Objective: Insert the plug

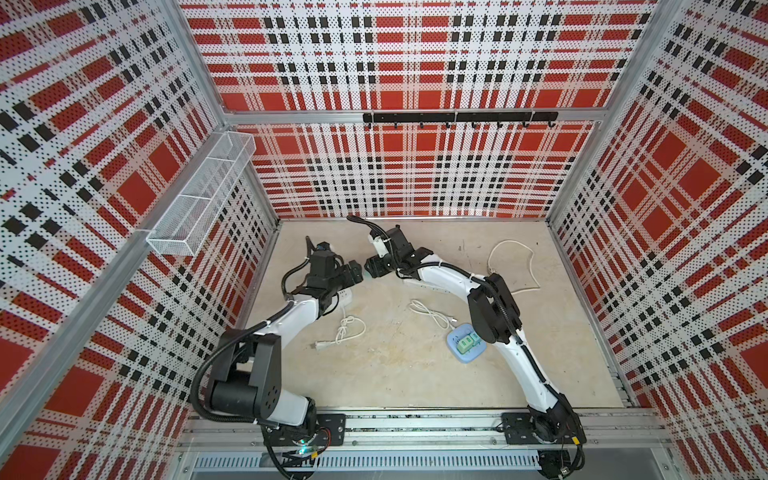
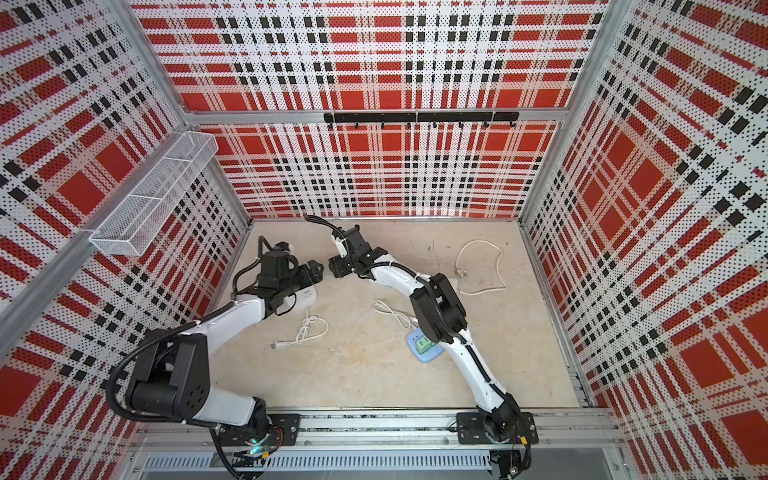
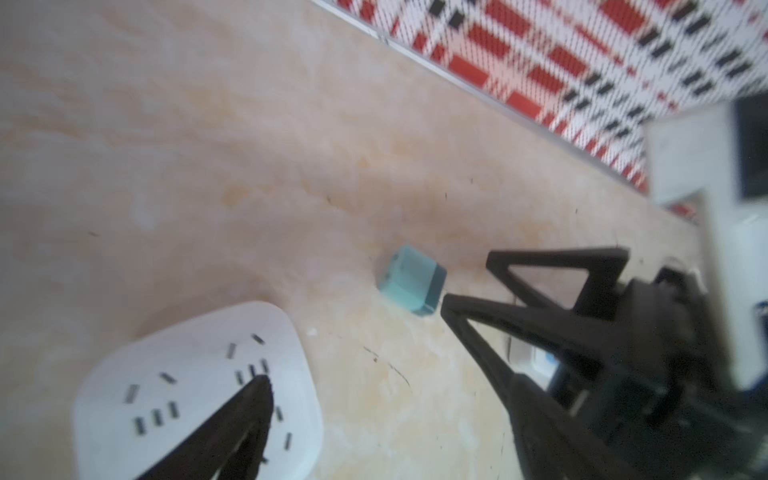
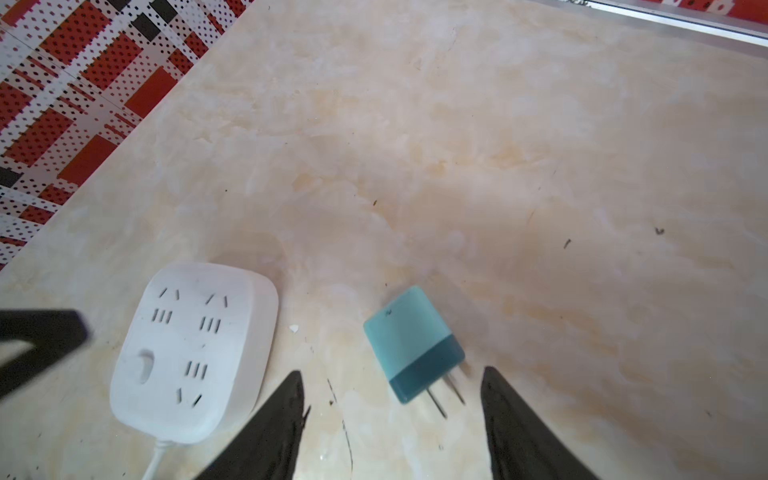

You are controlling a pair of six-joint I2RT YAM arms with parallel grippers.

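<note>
**Plug lies loose on the table between two open grippers**

There are two containers. A pale blue tray [image 1: 465, 358] sits on the table [image 1: 395, 382] beside the right arm. It holds small green blocks [image 1: 462, 343] standing side by side. Two show clearly, and the arm hides the far part of the tray, so the full count cannot be told. A wire basket [image 1: 199, 195] hangs on the left wall, split into three compartments.

The single teal plug [image 4: 409, 340] is in neither container. It lies flat on the table, well apart from the tray and just beside a white power strip [image 4: 191, 349], not touching it. Its two prongs point toward the right gripper [image 4: 391, 370]. That gripper's jaws stand apart, one on each side of the prongs without touching them, and they hold nothing.

The power strip shows three socket groups and one switch. The left gripper [image 1: 357, 272] hovers over it with its jaws spread and nothing between them.

Three white leads lie on the table: the strip's own coiled cord [image 1: 347, 330], a short cable [image 1: 432, 313] near the middle, and a long looped cable [image 1: 515, 266] toward the back right. One black hook rail [image 1: 459, 117] runs along the back wall.
</note>
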